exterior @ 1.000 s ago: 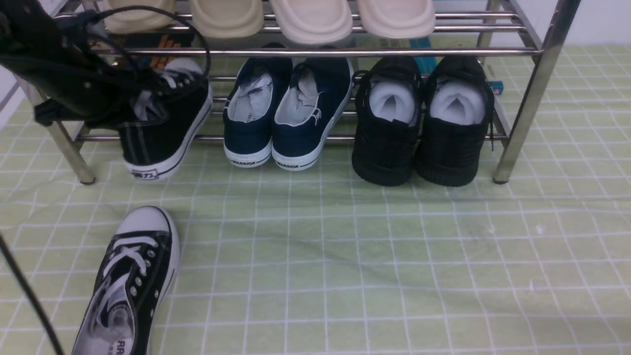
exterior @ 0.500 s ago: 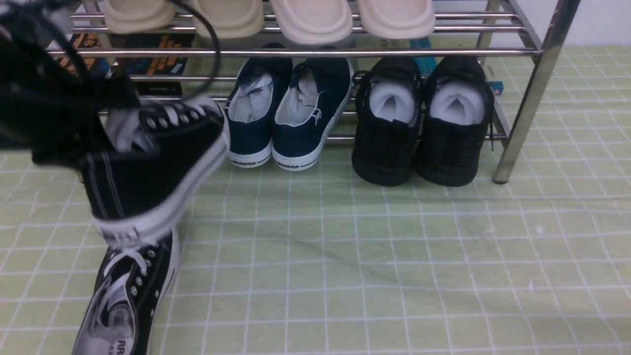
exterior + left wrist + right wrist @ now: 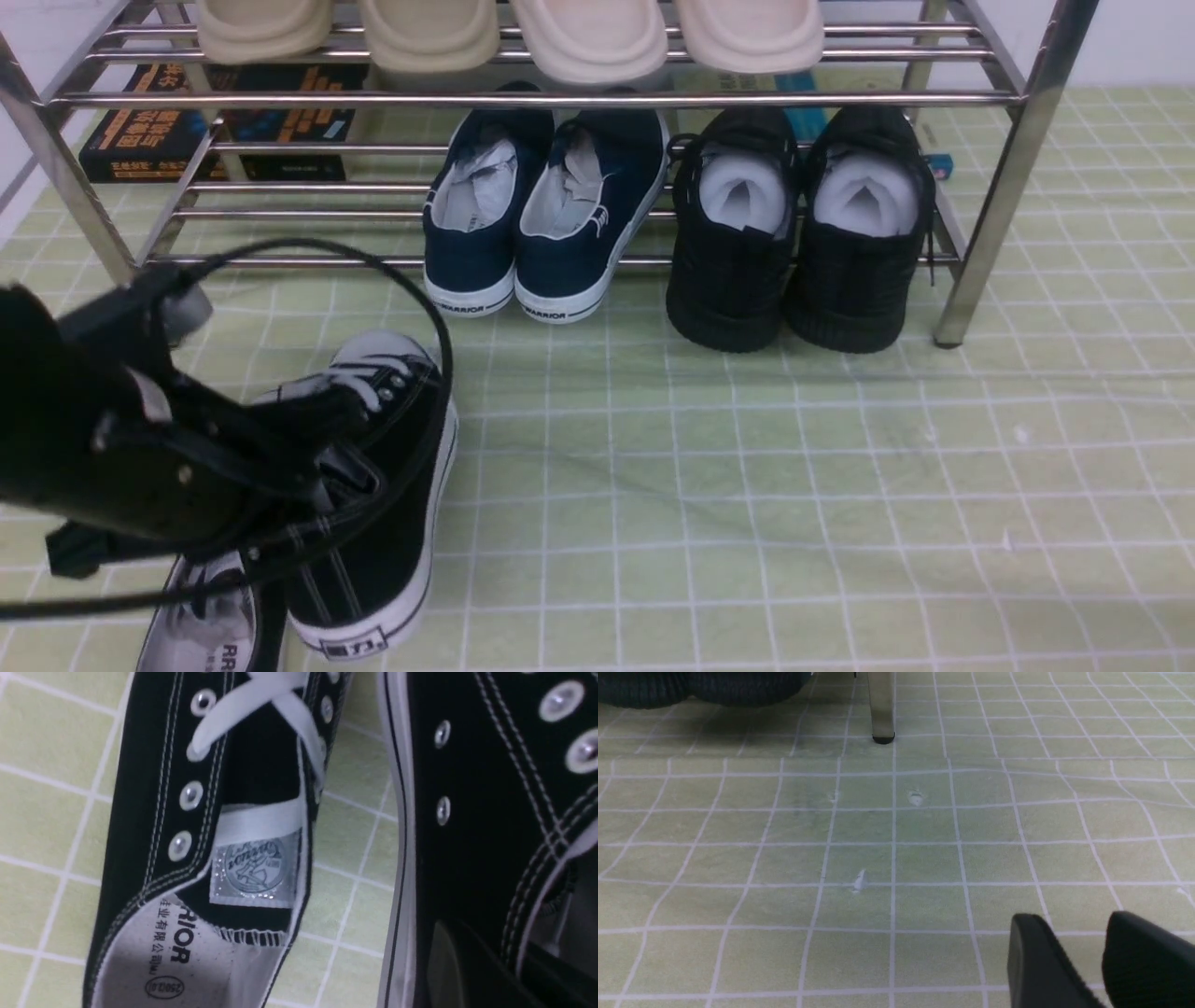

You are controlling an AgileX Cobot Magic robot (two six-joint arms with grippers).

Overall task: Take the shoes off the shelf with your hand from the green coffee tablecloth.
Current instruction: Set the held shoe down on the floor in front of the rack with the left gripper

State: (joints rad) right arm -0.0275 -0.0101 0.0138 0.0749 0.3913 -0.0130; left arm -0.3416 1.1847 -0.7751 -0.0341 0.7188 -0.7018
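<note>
Across the front view a pale green tablecloth (image 3: 747, 485) with a white grid covers the whole surface, lightly creased, with a white wall (image 3: 1144, 42) behind. A chrome shelf (image 3: 992, 215) stands at the back. Its upper tier carries beige slippers (image 3: 588, 37); its lower tier carries navy slip-ons (image 3: 551, 233) in the middle and black knit shoes (image 3: 794, 271) stuffed with white paper on the right. The lower tier's left part is bare bars, with books (image 3: 140, 140) lying behind them. At the near left, off the shelf, the left hand (image 3: 327, 467) is clamped on the collar of a black sneaker (image 3: 392, 523), toe toward the shelf; whether its sole touches the cloth I cannot tell. A second sneaker (image 3: 210, 625) lies just beside it at the bottom edge, partly hidden by the hand. The middle and right of the cloth are open.

Up close in the left wrist view, the second sneaker lies flat on the cloth, insole showing, and the gripped one sits just beside it with a black finger (image 3: 462, 961) against its side.

Low over the cloth in the right wrist view, the right hand (image 3: 1083, 933) has its fingers apart and holds nothing; one shelf leg (image 3: 881, 704) stands well ahead.
</note>
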